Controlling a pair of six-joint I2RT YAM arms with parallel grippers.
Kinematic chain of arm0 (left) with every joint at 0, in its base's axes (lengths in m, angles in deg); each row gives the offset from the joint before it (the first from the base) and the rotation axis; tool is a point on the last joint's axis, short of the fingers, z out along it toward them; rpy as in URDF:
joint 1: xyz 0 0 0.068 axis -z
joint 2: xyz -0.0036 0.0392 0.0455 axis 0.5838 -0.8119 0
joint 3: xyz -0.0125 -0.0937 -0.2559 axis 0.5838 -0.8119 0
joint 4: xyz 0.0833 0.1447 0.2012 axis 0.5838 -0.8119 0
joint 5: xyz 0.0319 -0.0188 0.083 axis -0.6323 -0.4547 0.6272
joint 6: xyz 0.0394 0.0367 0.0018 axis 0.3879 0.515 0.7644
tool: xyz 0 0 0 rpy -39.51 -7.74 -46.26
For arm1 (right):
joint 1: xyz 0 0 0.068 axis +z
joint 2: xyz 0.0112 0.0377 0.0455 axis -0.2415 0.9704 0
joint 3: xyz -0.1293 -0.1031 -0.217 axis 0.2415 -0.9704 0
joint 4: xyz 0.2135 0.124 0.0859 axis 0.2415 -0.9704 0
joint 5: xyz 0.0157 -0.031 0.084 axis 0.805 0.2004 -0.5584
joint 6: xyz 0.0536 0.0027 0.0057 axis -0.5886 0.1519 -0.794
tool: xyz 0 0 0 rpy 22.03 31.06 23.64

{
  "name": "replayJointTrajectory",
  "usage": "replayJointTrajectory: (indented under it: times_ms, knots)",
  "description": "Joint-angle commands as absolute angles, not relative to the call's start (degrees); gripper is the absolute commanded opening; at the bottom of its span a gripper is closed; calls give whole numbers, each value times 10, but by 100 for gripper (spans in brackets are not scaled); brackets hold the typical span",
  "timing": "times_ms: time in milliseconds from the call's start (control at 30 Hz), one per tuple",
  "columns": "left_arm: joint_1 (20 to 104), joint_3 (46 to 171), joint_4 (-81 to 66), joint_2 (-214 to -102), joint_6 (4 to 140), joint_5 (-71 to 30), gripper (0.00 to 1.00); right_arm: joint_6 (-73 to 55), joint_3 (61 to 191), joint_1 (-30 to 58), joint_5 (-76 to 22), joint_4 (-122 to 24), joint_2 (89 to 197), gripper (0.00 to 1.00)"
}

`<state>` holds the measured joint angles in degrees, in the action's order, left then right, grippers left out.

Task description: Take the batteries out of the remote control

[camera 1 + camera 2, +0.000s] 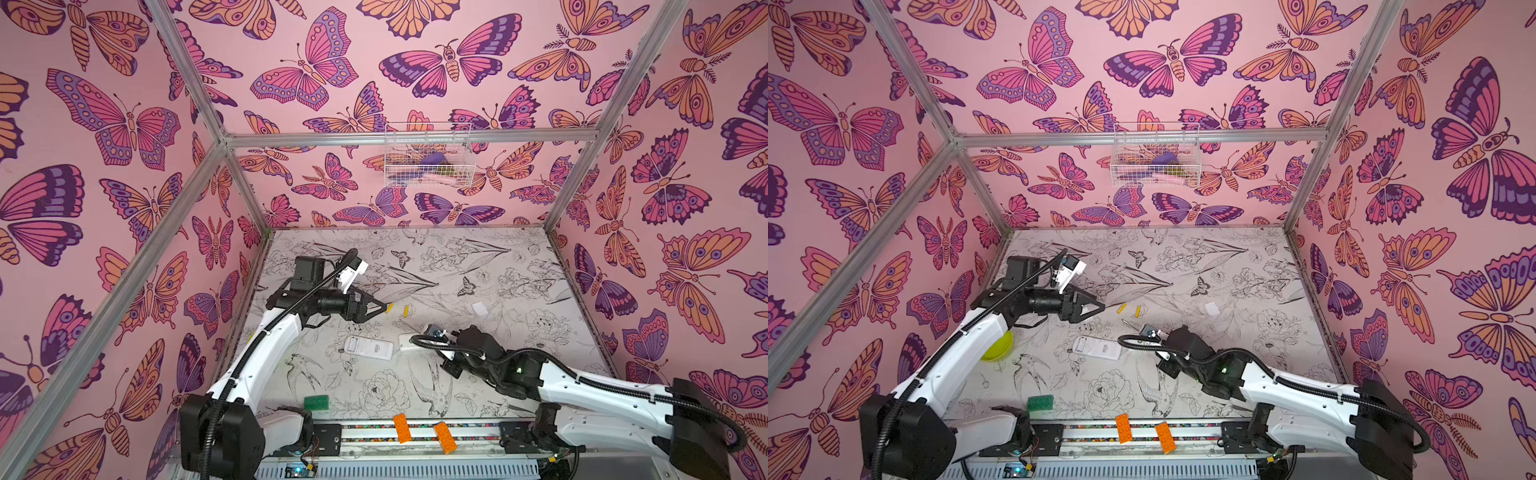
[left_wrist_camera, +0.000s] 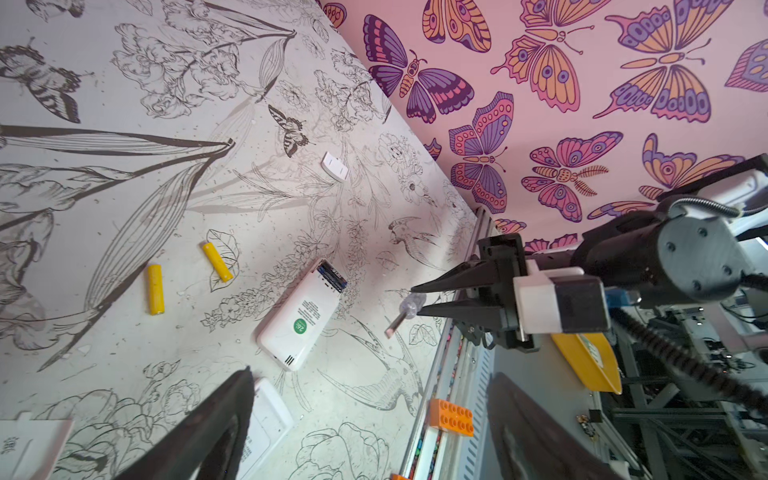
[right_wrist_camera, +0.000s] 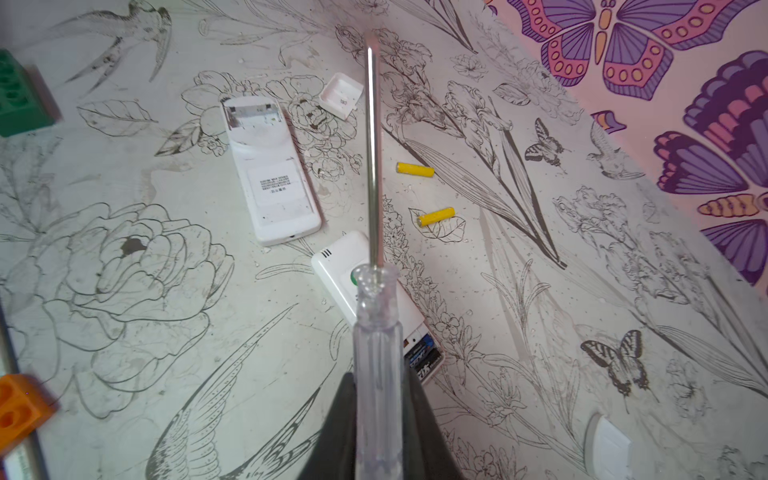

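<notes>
The right gripper (image 3: 376, 399) clamps the screwdriver (image 3: 376, 332); the left gripper (image 2: 370, 374) is wide and empty. The black batteries (image 3: 424, 359) sit in the small remote (image 1: 406, 343), at six o'clock from the yellow batteries (image 1: 389, 308) in a top view. It is best to slide the tip under one end and lever gently, with the left steadying the remote.

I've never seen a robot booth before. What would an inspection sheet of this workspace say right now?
Surface: flower-print table, nothing spilled seen.
Job's things: two yellow batteries loose on the table; two black batteries inside the green-sticker remote; emptied remote alongside.
Clutter: two white covers, green brick, yellow-green bowl; two orange bricks on the front rail.
End effectors: left end effector open, empty, beside the yellow batteries; right end effector shut on the screwdriver.
Cables: two black conduits, no snag seen.
Surroundings: butterfly walls; wire basket hanging on one.
</notes>
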<state>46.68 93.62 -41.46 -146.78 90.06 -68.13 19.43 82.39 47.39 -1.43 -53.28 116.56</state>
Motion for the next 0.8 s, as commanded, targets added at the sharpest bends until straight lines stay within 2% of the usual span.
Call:
replayJointTrajectory:
  times_ms: [0, 267, 433, 767]
  knots:
    - [472, 909, -363, -1472, 837, -725, 89, 322, 850, 506, 109, -479, 1185, 0]
    - [493, 836, -258, -1468, 761, -691, 83, 430, 857, 553, 190, -411, 1223, 0]
    - [513, 813, -209, -1475, 707, -682, 74, 464, 862, 570, 225, -388, 1235, 0]
    - [545, 795, -177, -1481, 694, -678, 54, 487, 875, 581, 240, -373, 1263, 0]
